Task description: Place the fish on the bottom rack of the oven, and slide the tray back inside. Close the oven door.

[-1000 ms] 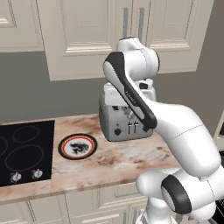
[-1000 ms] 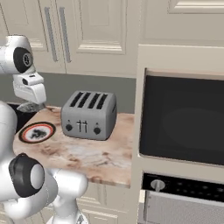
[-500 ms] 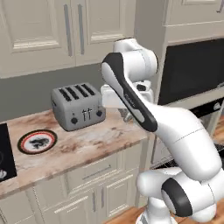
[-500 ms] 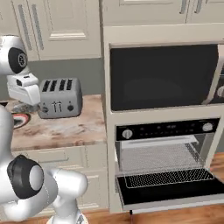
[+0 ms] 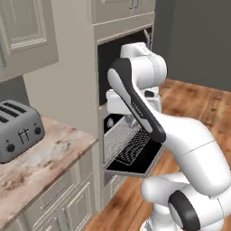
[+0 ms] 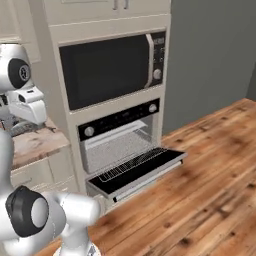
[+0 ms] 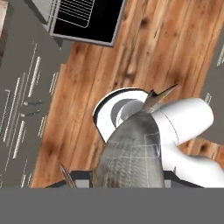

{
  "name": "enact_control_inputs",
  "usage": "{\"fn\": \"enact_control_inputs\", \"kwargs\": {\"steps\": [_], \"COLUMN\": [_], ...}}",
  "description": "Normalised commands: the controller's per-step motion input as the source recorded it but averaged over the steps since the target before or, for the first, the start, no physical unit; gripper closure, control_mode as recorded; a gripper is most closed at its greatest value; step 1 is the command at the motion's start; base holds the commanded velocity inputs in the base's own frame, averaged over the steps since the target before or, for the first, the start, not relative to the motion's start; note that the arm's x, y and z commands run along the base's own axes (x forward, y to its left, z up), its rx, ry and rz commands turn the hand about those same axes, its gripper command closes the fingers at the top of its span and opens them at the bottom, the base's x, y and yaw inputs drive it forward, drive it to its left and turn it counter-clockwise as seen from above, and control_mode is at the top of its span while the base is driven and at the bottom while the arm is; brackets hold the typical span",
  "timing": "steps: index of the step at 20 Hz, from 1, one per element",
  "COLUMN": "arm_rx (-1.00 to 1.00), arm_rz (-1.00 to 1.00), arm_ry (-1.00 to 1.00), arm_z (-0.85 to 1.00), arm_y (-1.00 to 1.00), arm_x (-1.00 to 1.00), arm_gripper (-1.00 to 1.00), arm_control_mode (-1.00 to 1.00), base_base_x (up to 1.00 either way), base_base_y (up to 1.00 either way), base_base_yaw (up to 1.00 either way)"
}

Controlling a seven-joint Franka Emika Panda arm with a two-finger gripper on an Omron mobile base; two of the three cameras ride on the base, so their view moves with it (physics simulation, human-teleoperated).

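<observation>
The hand view looks down past the fish (image 7: 131, 153), a grey mottled body that rises between my fingers. My gripper (image 7: 129, 177) is shut on the fish, high above the wooden floor. The oven (image 6: 117, 145) stands with its black oven door (image 6: 150, 167) folded down flat. On the door lies the bottom rack (image 6: 131, 164), a silver wire tray pulled out of the cavity. From the left base view the same oven door (image 5: 151, 159) and rack (image 5: 131, 146) sit behind my arm. The hand view has the oven door (image 7: 107, 24) and rack (image 7: 76, 11) at its top left, well away from the fish.
A black microwave (image 6: 110, 67) is built in above the oven. A silver toaster (image 5: 20, 131) stands on the marble counter (image 5: 49, 164) to the left. Wooden floor (image 6: 205, 185) stretches open to the right of the oven door.
The whole scene has swept left as the base moved: cooktop and plate are gone, the toaster is at the left edge, the open oven now shows. The grip stays closed.
</observation>
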Motion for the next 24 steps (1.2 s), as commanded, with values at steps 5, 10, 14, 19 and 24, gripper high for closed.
{"fn": "enact_control_inputs", "kwargs": {"steps": [5, 10, 14, 19, 24], "arm_rx": [0.0, 0.0, 0.0, 0.0, 0.0], "arm_rz": [0.0, 0.0, 0.0, 0.0, 0.0], "arm_ry": [0.0, 0.0, 0.0, 0.0, 0.0], "arm_z": [0.0, 0.0, 0.0, 0.0, 0.0], "arm_y": [0.0, 0.0, 0.0, 0.0, 0.0], "arm_x": [0.0, 0.0, 0.0, 0.0, 0.0], "arm_gripper": [1.0, 1.0, 1.0, 1.0, 1.0], "arm_control_mode": [1.0, 1.0, 1.0, 1.0, 1.0], "base_base_x": [0.0, 0.23, 0.71, 0.7, 0.34], "base_base_y": [0.88, 0.8, 0.12, 0.0, 0.0], "base_base_yaw": [-0.58, -0.44, -0.32, -0.26, -0.2]}}
